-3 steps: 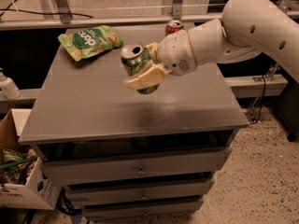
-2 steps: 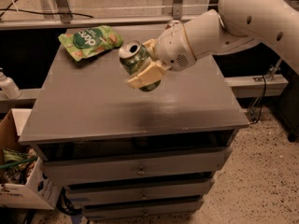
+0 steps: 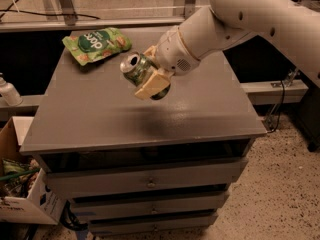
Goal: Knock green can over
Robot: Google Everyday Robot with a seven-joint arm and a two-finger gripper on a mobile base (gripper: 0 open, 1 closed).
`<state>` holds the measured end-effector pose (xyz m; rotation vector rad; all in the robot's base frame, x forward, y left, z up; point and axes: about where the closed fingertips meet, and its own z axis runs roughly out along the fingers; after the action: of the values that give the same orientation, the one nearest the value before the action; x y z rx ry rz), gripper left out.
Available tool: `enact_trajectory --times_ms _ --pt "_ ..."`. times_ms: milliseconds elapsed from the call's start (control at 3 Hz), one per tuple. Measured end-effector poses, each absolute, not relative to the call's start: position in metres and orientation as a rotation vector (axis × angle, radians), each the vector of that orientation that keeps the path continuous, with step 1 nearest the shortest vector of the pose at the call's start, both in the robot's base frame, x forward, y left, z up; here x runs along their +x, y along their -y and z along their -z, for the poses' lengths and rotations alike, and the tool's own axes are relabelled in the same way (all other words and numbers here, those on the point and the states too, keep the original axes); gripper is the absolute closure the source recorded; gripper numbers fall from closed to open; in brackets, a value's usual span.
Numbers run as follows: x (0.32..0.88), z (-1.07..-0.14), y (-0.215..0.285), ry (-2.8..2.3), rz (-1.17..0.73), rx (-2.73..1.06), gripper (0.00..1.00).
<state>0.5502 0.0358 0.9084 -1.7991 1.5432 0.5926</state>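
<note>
The grey cabinet (image 3: 100, 119) fills most of the view. Its flat top is tilted toward the camera, with three drawers (image 3: 150, 181) stacked beneath the front edge. It stands on a speckled floor (image 3: 285, 194).

My arm (image 3: 240, 19) is white and thick. It comes in from 1 o'clock and runs down across the far right part of the top toward its middle.

At 8 o'clock, down beside the cabinet, stands an open cardboard box (image 3: 22, 204) with odds and ends in it. A flat green snack bag (image 3: 97, 44) lies on the top at 10 o'clock, near the far left corner and well apart from what I hold.

My gripper (image 3: 149, 70) hangs over the tabletop just on the 12 o'clock side of its middle. My fingers (image 3: 152, 85) are closed narrowly around the green can (image 3: 132, 65), one pale pad on the near side of it and one on the far side. The can is gripped by its body and tilted hard, so its silver top with the opening points toward 10 o'clock and its base toward 4 o'clock. A dark shadow (image 3: 155, 121) lies on the grey surface at 6 o'clock from the can, apart from it.

A small white bottle (image 3: 8, 91) stands off the cabinet at 9 o'clock, and a thin cable (image 3: 280, 101) hangs at 3 o'clock.
</note>
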Motion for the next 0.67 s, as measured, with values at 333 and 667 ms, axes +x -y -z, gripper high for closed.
enact_trajectory --times_ms 333,667 --pt "0.557 -0.889 -0.036 -1.58 -0.511 -1.871 1.0" --pt "0.563 -0.868 -0.037 -1.613 -0.434 -1.946 1.0"
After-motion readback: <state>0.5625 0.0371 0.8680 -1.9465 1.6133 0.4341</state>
